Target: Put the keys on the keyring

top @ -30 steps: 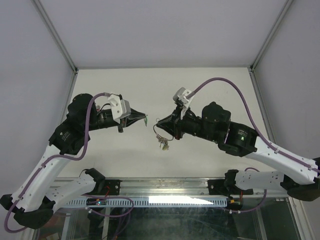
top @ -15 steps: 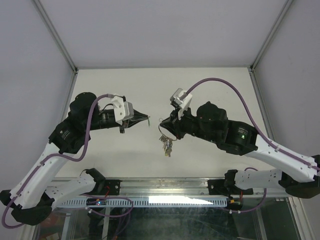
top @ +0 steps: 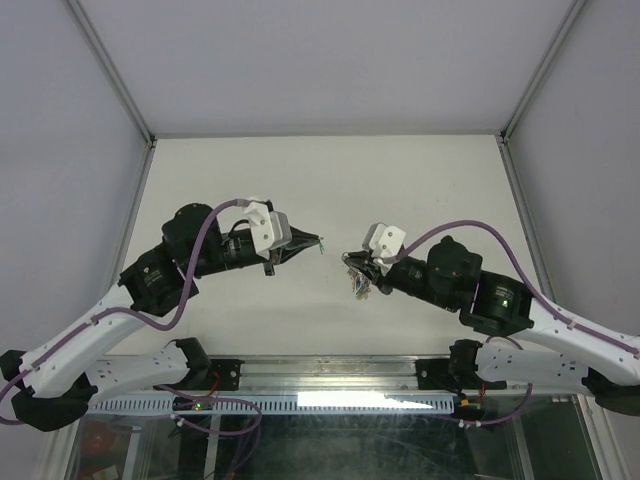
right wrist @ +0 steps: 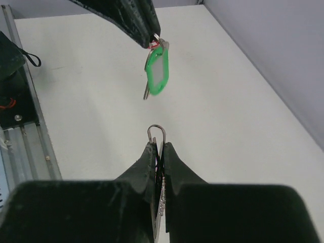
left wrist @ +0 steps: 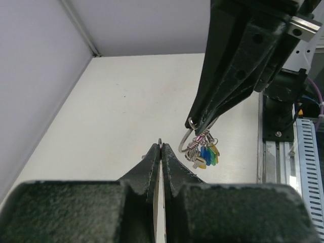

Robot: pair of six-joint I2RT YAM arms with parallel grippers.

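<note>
The right end effector (right wrist: 158,148) is pinched narrow on the thin silver wire keyring (right wrist: 156,132), and the ring's bare loop stands just past its tips. Below those tips a bunch of small keys with blue and yellow tags (left wrist: 206,154) dangles from the ring's lower side.

Ahead of the loop and somewhat above it, with open air between, hangs the green-tagged silver key (right wrist: 157,71). It is held by the left end effector (left wrist: 160,152), which is closed tight on the small loop at the top of the tag. The tag's long axis drops straight down from those tips, and the metal blade shows only partly behind it.

From the left tips, the keyring lies ahead and to the right. The two end effectors face each other tip to tip, near but apart. Since the left one carries the key, closing the gap probably falls to it, by bringing the tag's small loop to the wire. Where the wire splits cannot be told.

Both things hang in the air above the pale plain desk (top: 250,180), touching nothing on it. Grey walls (top: 300,60) and metal corner posts (top: 110,70) stand well beyond, so room looks ample
</note>
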